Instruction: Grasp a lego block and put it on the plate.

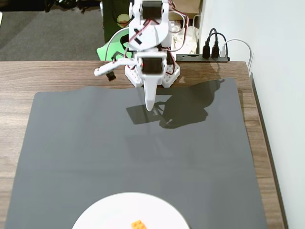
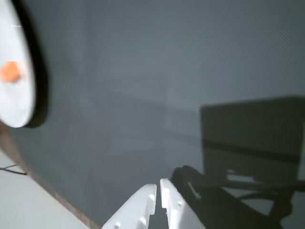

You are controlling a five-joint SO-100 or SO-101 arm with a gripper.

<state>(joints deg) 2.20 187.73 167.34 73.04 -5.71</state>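
The orange lego block (image 1: 138,224) lies on the white plate (image 1: 105,214) at the bottom edge of the fixed view. In the wrist view the block (image 2: 10,72) is a blurred orange spot on the plate (image 2: 16,102) at the far left. My white gripper (image 1: 149,106) hangs folded near the arm's base at the back of the mat, far from the plate. In the wrist view the gripper (image 2: 158,183) enters from the bottom edge with its jaws almost touching and nothing between them.
A grey mat (image 1: 143,157) covers most of the wooden table (image 1: 14,95). The arm's base (image 1: 152,71) stands at the back centre. A power strip with plugs (image 1: 209,55) sits behind it by the white wall on the right.
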